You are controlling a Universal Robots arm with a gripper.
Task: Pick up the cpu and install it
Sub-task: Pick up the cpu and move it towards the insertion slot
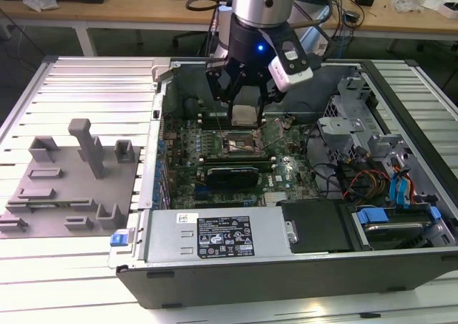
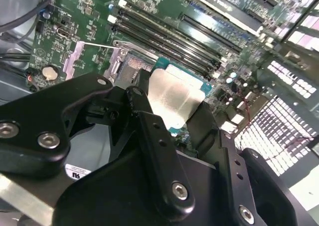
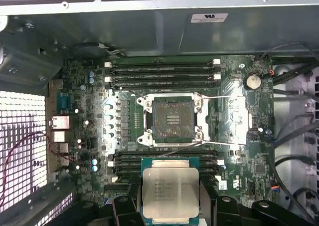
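We see the tool (image 3: 170, 208) closed on the cpu (image 3: 170, 193), its black fingers (image 3: 223, 206) pressed against two opposite edges of the chip while the other two edges stay free. In the second wrist view the cpu (image 2: 175, 97) shows its silvery top between the same fingers (image 2: 145, 123), with the green rim exposed at the far corner. The chip hangs level in the air above the motherboard (image 3: 89, 111), touching nothing but the tool. Just past it lies a bank of memory slots (image 3: 164, 159), and beyond those the socket (image 3: 173, 120), with its square of contacts uncovered inside a metal frame. Memory slots stand close along two opposite sides of that frame, and its lever arms stick out over the board. Farther on comes a second bank of memory slots (image 3: 162, 71), then the grey inner wall of the computer case (image 3: 149, 34). In the exterior view the tool (image 1: 243, 116) reaches down into the open-topped case (image 1: 286, 285), with the power supply (image 1: 218, 234) along the near edge and the drive cage (image 1: 358, 116) towards the exterior view's right, both well apart from the tool. Outside the case, on the exterior view's left, a grey fixture block (image 1: 71, 188) sits on the ribbed metal surface (image 1: 86, 88).
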